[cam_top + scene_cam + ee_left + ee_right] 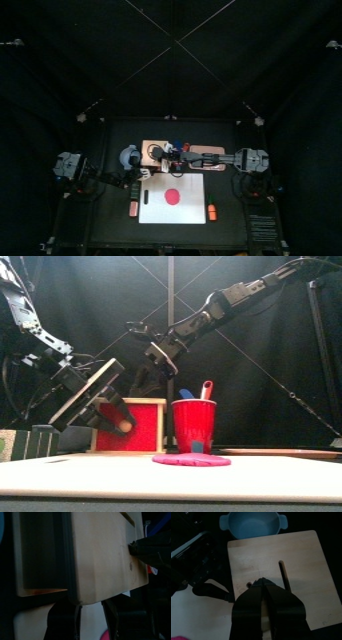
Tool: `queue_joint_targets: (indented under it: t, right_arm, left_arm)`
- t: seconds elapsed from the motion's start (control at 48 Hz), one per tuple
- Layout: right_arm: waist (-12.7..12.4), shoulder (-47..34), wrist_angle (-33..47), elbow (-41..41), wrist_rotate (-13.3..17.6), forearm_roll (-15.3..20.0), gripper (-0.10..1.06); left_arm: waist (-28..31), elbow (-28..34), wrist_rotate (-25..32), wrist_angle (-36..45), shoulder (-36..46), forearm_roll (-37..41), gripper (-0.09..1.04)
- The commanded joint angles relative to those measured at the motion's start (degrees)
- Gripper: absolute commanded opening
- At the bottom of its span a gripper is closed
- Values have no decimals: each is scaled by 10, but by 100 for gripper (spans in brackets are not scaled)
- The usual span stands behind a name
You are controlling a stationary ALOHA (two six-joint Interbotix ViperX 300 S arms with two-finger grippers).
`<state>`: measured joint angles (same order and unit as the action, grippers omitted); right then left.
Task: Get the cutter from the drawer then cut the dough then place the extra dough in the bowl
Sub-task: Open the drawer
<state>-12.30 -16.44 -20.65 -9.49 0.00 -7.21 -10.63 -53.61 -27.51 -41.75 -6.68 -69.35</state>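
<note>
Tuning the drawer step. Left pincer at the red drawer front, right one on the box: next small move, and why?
Probably close the left pincer on the knob of the drawer, then pull. From the front the drawer looks shut, that pincer is open beside it, and the right pincer steadies the box from above.

- Top view looks down, far overhead.
- Front view looks level across the small black table (pixel 107 225).
- Wrist views (both close) share the pale wooden box (pixel 100 557) (pixel 301 562).
</note>
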Motion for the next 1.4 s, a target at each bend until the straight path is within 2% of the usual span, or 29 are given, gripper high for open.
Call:
queue_joint_targets:
  t: [0.021, 0.521, 1.396]
  right_arm:
    - [-1, 5, -11, -5, 2, 1, 3]
    - [-4, 3, -11, -6, 2, 1, 3]
    - [-5, -2, -11, -2, 2, 0, 3]
  left_arm:
    - [-23, 4, 1, 3, 8, 0, 55]
    - [-71, -1, 1, 18, 24, -1, 55]
    - [-114, 5, 0, 37, 26, -6, 54]
